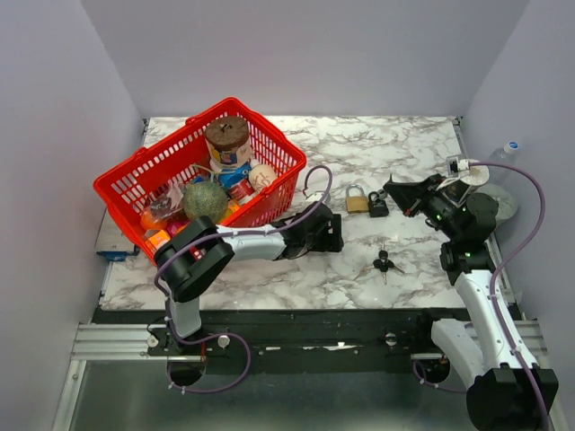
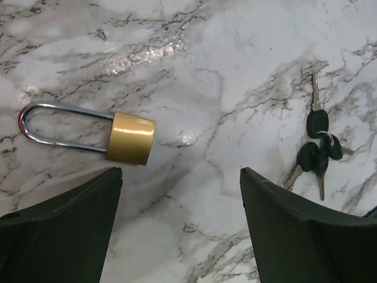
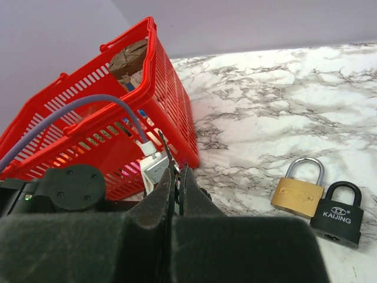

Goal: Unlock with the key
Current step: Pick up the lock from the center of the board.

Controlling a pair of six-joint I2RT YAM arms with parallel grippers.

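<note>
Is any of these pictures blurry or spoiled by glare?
Left wrist: a bright glare patch on the marble table, brass padlock sharp. Right wrist: near fingers soft, black padlock lettering crisp. Top: even light, faint shadows.

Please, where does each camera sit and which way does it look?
Top external: above and behind, looking down at the marble table; the left arm and right arm show.
Left wrist: looks down at a long-shackle padlock and keys; open left gripper shows.
Right wrist: low, facing the red basket, brass padlock and black padlock; shut right gripper shows.
Shared: top and left wrist see the keys.
</note>
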